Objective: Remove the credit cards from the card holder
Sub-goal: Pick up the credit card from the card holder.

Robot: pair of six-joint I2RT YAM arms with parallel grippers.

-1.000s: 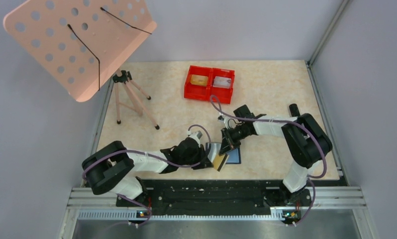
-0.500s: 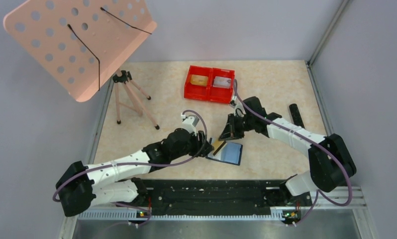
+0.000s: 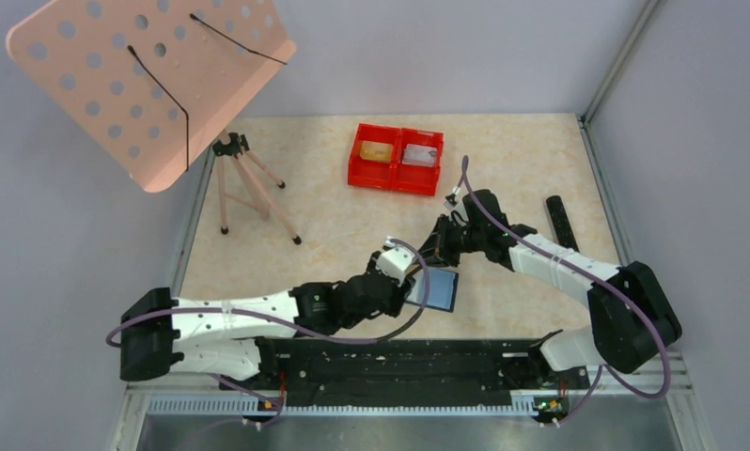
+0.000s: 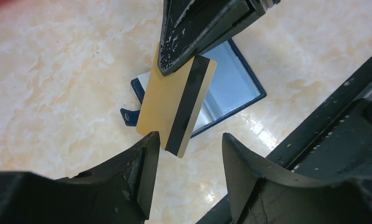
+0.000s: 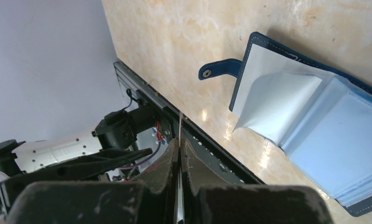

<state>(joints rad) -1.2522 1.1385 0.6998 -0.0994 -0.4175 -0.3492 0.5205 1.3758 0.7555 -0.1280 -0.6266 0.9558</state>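
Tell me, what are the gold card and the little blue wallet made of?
The gold card looks like thin, stiff plastic, matte with a shiny black stripe. The card holder seems to be leather or fake leather: it has a navy edge with stitching and smooth grey-blue pockets inside.

No writing, number or brand can be read anywhere. The gold credit card (image 4: 161,107) shows only a plain face with a black stripe, and the card holder (image 4: 230,79) has plain pockets.
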